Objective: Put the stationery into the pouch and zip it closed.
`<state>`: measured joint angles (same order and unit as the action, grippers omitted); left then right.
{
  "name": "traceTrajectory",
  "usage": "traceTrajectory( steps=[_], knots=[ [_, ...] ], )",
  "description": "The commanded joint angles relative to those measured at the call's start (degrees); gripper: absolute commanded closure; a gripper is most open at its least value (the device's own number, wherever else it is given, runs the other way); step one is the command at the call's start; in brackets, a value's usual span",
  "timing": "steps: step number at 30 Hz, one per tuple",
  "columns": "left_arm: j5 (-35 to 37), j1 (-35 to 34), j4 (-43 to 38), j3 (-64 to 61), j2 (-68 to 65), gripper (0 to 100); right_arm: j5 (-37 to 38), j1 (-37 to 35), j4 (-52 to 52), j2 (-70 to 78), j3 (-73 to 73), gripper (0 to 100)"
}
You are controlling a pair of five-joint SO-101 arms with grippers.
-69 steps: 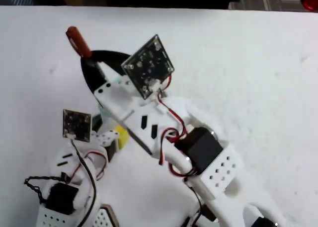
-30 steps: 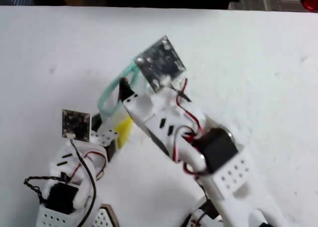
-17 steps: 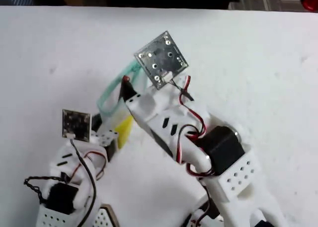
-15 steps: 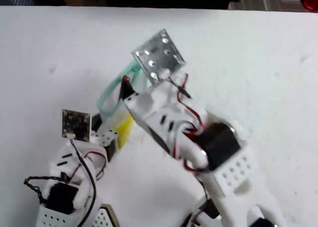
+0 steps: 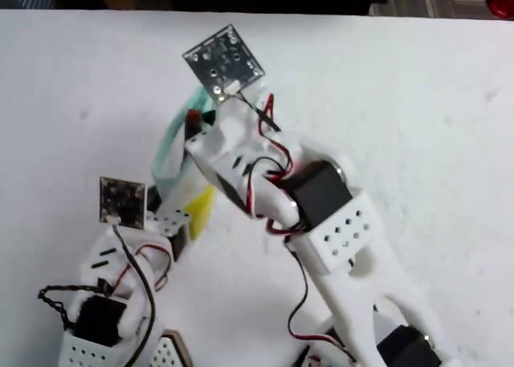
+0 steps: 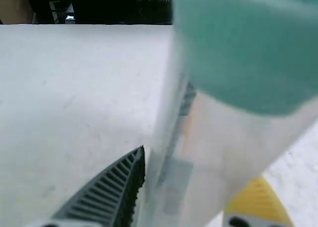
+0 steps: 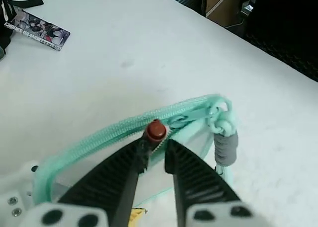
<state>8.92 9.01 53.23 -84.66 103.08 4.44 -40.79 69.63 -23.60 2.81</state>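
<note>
The pouch [image 7: 94,140] is clear with a teal zipper rim and lies open on the white table; its grey-tabbed zipper pull [image 7: 226,148] hangs at the far end. My right gripper [image 7: 155,146] is shut on a dark pen with a red cap [image 7: 155,130], held upright at the zipper opening. From above, that gripper [image 5: 193,132] and the red cap [image 5: 193,116] sit over the pouch's teal edge [image 5: 166,154]. My left gripper [image 6: 164,197] is shut on the pouch's near side [image 6: 208,137], its serrated finger [image 6: 121,185] against the clear wall. In the high view, the left gripper [image 5: 177,224] rests at the pouch's near end.
A yellow shape [image 5: 201,206] shows at the pouch's near end by the left gripper. A printed card [image 7: 37,26] lies on the table far from the pouch. The right arm's body [image 5: 321,214] crosses the middle of the table. Bare white tabletop [image 5: 401,86] lies to the right.
The right gripper swung the red-capped pen from the far left of the pouch over to its opening, then shifted farther up the table. The left arm kept still on the pouch.
</note>
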Motion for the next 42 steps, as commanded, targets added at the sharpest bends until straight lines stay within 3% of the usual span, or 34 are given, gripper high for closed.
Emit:
traceTrajectory(
  steps=[1, 12, 22, 29, 31, 34, 39, 42],
  knots=[
    [0.8, 0.1, -1.3, 0.4, 0.5, 74, 0.1, 0.5, 1.2, 0.9, 6.1, 97.6],
    [0.8, 0.2, -1.3, 0.2, 0.5, 74, 0.0, 0.4, 18.9, 12.8, 31.0, 98.1],
    [0.6, 0.3, -1.3, 0.2, 0.5, 74, 0.0, 1.1, 21.5, 24.6, 31.5, 98.1],
    [0.4, 0.4, -1.5, 0.2, 0.5, 76, 0.0, 1.5, 28.0, 19.3, 48.4, 97.9],
    [0.4, 0.4, -2.5, 0.1, 0.5, 78, -0.1, 1.5, 28.7, 18.2, 51.2, 94.7],
    [0.4, 0.4, -2.8, 0.1, 0.5, 79, -0.7, 1.2, 28.8, 17.4, 48.1, 82.3],
    [0.4, 0.4, -2.8, 0.1, 0.5, 79, -14.9, -1.1, 28.8, 17.5, 37.5, 74.1],
    [0.4, 0.4, -2.8, 0.1, 0.5, 79, -18.5, -4.2, 28.6, 18.3, 33.2, 71.4]
  ],
)
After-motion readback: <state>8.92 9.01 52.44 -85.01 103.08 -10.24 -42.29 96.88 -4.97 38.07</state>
